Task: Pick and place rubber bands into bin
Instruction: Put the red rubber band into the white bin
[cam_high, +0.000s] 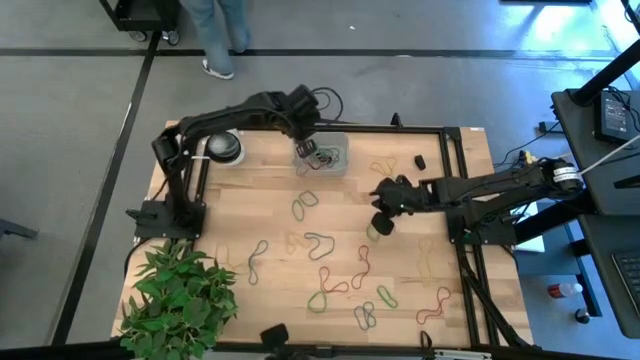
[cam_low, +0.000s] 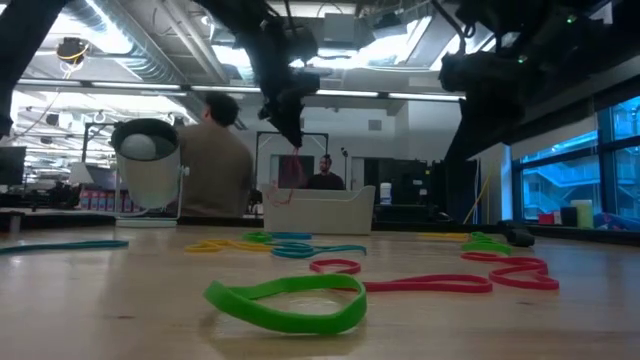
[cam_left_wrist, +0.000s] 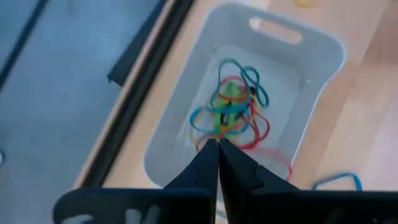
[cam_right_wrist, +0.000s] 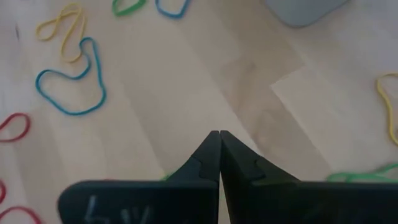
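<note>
"Where did the left gripper (cam_left_wrist: 217, 148) stand?"

"Directly over the bin (cam_high: 328, 156) at the table's far edge, fingers pressed together. In the low view a red band (cam_low: 291, 172) dangled from its tips, so it looked pinched on that loop, with the bin's opening straight beneath; a tangle of rubber bands (cam_left_wrist: 231, 109) already lay inside."

"And the right gripper (cam_right_wrist: 219, 138)?"

"Fingers closed on nothing, hovering above bare wood near mid-table."

"Which arm would reach the rest?"

"Probably both. The loose rubber bands (cam_high: 322, 247) lay scattered all over the table, some close to the right gripper, others nearer the left."
</note>
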